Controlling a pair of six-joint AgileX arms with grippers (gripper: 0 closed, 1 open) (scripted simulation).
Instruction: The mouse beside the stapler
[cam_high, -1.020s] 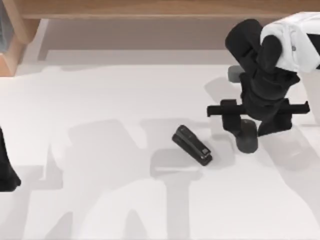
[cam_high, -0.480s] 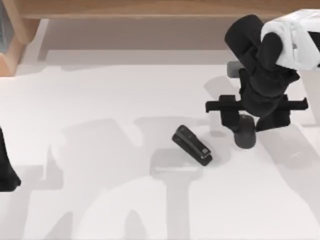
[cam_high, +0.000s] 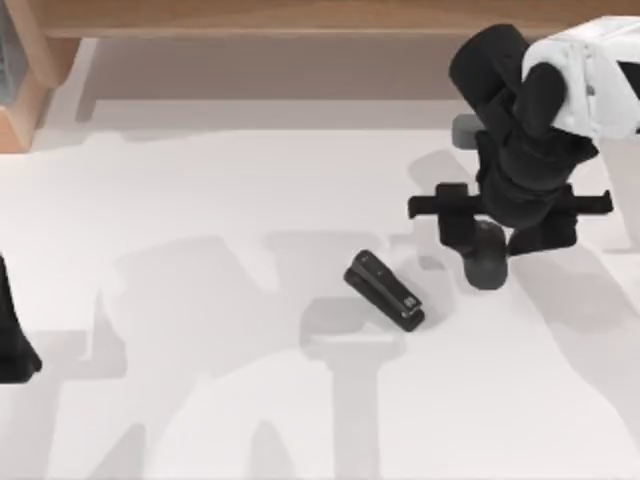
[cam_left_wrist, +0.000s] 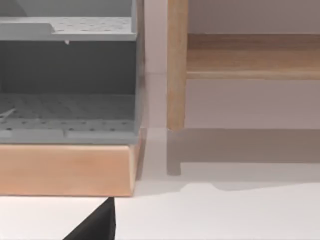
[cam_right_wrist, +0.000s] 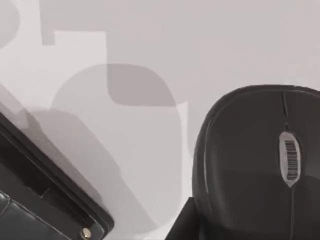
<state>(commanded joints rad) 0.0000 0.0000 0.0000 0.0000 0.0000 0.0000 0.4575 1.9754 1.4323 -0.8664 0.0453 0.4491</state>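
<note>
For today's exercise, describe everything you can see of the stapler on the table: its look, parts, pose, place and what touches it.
The stapler is small, black and elongated, a boxy wedge with a top arm over its base and faint grey markings. It lies diagonally on the white table, right of centre. Nothing grips or touches it; the mouse sits apart at its right.

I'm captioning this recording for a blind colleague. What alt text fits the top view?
Seen from above, the right gripper hangs over a white table with the dark grey mouse at its tip, to the right of the black stapler, which lies diagonally near the middle. The left arm sits parked at the left edge.
</note>
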